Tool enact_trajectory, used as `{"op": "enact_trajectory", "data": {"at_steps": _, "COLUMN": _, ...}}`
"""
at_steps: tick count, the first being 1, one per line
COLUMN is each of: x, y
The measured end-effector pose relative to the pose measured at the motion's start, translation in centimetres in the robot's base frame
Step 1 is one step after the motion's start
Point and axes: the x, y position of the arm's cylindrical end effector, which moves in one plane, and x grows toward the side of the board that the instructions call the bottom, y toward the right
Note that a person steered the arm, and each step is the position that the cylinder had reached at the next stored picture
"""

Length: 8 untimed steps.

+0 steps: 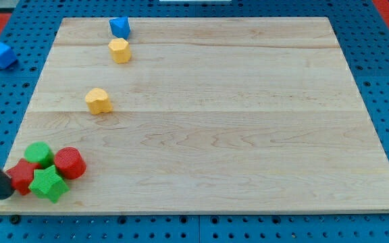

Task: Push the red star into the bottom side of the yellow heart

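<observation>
The red star (23, 176) lies at the board's bottom left corner, wedged among a green star (49, 184), a green round block (39, 154) and a red cylinder (69, 163). The yellow heart (98, 100) sits well above them, toward the view's top and slightly right. My tip (7, 194) is at the far bottom left, touching the red star's left side. The dark rod runs off the view's left edge.
A yellow hexagon block (119, 50) and a blue block (119, 27) sit near the board's top left. Another blue block (2, 55) lies off the board on the blue pegboard at the view's left. The wooden board's (248, 135) left edge is close to my tip.
</observation>
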Motion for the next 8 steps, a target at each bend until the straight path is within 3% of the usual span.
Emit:
{"op": "enact_trajectory", "data": {"at_steps": 4, "x": -7.9, "y": 7.5}}
{"op": "enact_trajectory", "data": {"at_steps": 6, "x": -4.5, "y": 9.4}}
{"op": "enact_trajectory", "data": {"at_steps": 8, "x": -7.3, "y": 11.1}}
